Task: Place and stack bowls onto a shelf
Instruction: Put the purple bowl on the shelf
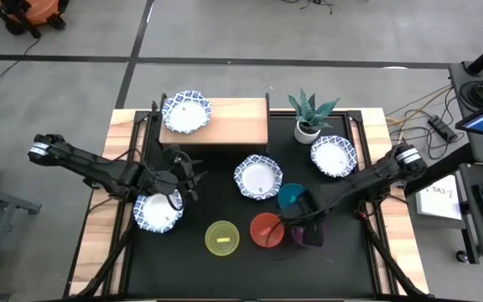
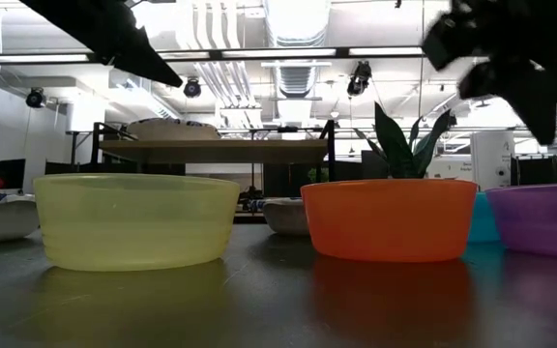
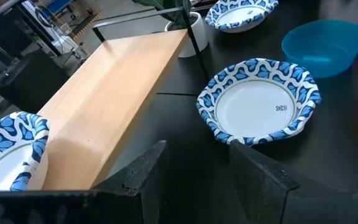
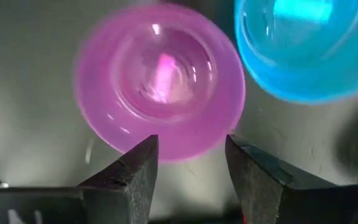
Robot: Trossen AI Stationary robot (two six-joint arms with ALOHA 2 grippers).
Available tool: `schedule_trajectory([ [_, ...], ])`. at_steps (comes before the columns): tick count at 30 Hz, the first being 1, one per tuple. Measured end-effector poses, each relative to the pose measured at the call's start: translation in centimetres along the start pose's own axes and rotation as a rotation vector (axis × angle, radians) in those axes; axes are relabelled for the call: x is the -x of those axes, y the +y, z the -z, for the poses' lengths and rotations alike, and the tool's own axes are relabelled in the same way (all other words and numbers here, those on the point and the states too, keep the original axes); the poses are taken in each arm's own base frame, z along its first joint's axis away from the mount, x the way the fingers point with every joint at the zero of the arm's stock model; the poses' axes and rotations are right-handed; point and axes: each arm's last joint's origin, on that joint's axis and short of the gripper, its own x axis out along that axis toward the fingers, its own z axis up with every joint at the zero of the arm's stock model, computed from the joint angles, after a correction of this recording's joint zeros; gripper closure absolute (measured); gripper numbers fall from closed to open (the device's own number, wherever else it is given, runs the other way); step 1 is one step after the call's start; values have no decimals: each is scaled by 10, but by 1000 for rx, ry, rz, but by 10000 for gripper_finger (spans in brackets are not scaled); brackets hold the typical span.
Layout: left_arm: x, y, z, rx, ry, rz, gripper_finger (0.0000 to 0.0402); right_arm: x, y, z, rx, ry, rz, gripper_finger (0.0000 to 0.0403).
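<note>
The light-wood shelf (image 1: 229, 124) stands at the far side and carries one white, blue-rimmed bowl (image 1: 186, 112) on its left end. Three more patterned bowls rest on the table: centre (image 1: 258, 177), right (image 1: 333, 155), and left (image 1: 158, 211) under my left arm. Yellow (image 1: 222, 237), red (image 1: 267, 229), teal (image 1: 292, 196) and purple (image 1: 302, 237) bowls sit near the front. My left gripper (image 3: 194, 168) is open, between the shelf (image 3: 110, 93) and the centre bowl (image 3: 260, 102). My right gripper (image 4: 188, 165) is open, pointing down over the purple bowl's (image 4: 160, 81) rim, beside the teal bowl (image 4: 303, 43).
A white pot with a green plant (image 1: 311, 113) stands right of the shelf. Wooden strips (image 1: 99, 210) border the black tabletop on both sides. In the low view the yellow (image 2: 138, 220), red (image 2: 390, 219) and purple (image 2: 540, 217) bowls line the near edge.
</note>
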Motion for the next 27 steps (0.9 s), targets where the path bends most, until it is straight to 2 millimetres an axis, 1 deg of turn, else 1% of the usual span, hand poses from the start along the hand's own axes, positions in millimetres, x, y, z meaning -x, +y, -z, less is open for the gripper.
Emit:
schedule_trajectory([
  [3, 0, 0, 0, 0, 0, 0, 245, -7, -11, 16, -54, -41, 3, 228],
  [8, 0, 0, 0, 3, -3, 0, 245, -22, -26, 35, -138, -210, -51, 234],
  [10, 0, 0, 0, 3, -3, 0, 245, -29, -31, 41, -177, -253, -63, 236],
  [15, 0, 0, -1, 3, -5, -1, 245, -50, -40, 49, -247, -310, -108, 240],
  [20, 0, 0, -1, 5, -9, -1, 245, -67, -45, 53, -271, -287, -94, 249],
  [23, 0, 0, -1, 4, -9, -1, 245, -69, -45, 53, -270, -282, -91, 267],
  [25, 0, 0, -1, 4, -9, -1, 245, -69, -45, 53, -269, -281, -97, 291],
  [27, 0, 0, -1, 4, -9, -2, 245, -68, -44, 53, -267, -268, -114, 324],
])
